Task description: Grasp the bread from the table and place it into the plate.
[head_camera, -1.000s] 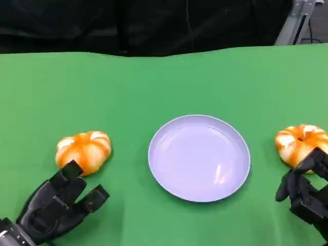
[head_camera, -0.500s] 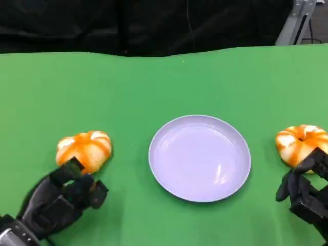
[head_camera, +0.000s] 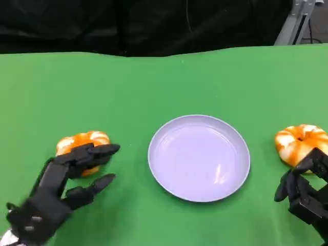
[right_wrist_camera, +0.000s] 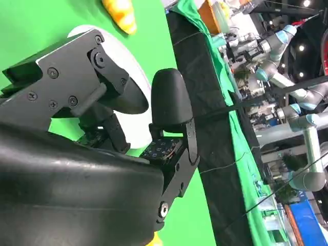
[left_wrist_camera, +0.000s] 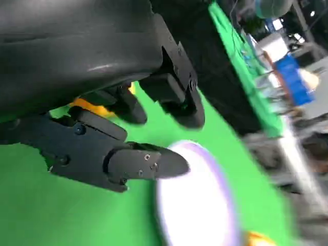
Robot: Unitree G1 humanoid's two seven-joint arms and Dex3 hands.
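green bench (head_camera: 164, 82) is running back to a black curtain, bare cloth lying all round the lilac plate (head_camera: 199, 157). left bread (head_camera: 82, 145), an orange bun with white patches, is sitting left of the plate; left hand (head_camera: 59, 192) is reaching over it, fingers (head_camera: 97, 151) spread wide, gripping nothing. right bread (head_camera: 301, 143) is lying just beyond the right hand (head_camera: 304, 192), fingers curled, holding nothing.

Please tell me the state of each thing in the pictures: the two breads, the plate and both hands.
Left bread: on the table, not lifted, partly covered by fingers.
Right bread: on the table, beside the plate, not grasped.
Plate: upright on the table, nothing in it.
Left hand: fingers apart, reaching over the left bread, holding nothing.
Right hand: low by the right bread, holding nothing.
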